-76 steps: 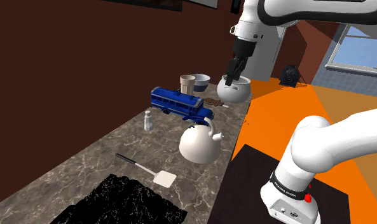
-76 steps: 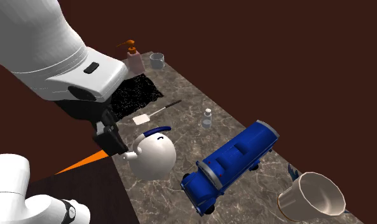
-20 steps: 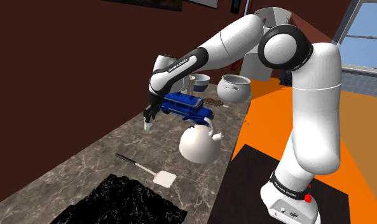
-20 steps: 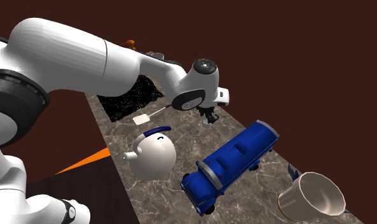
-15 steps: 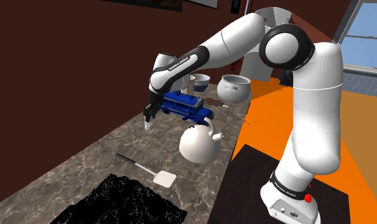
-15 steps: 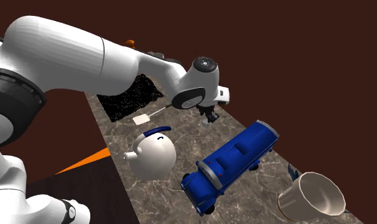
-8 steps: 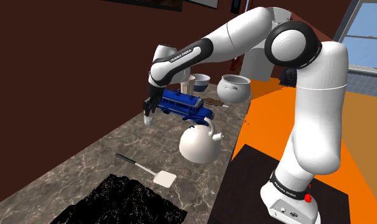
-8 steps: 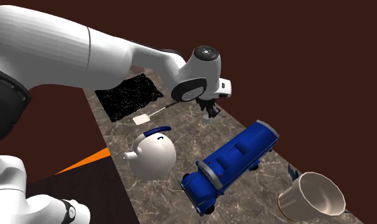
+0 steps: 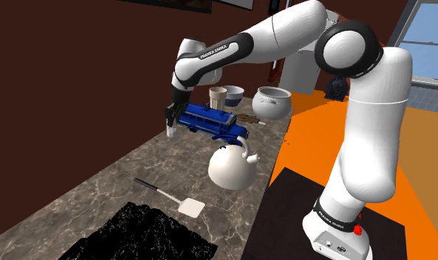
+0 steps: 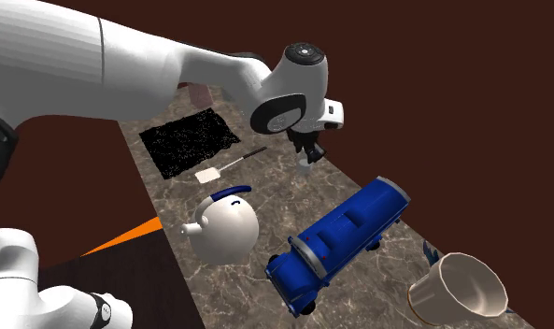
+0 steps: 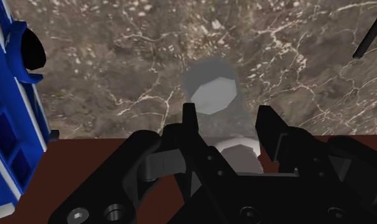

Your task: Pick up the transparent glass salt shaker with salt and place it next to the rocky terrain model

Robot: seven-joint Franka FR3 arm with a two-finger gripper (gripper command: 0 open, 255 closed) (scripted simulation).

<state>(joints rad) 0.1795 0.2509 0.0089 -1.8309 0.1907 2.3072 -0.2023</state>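
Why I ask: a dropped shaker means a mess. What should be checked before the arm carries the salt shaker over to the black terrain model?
1. Grip: the salt shaker sits clasped between the gripper fingers: ok.
2. Clearance: the shaker's base hangs a little above the counter in the shoulder view: ok.
3. The blue bus is close beside the gripper but apart from it: ok.
4. The spatula lies across the way to the terrain model. It is low and flat: ok if height is kept.
5. The kettle stands off to the side of that way: ok.
6. There is bare counter beside the terrain model for setting down: ok.
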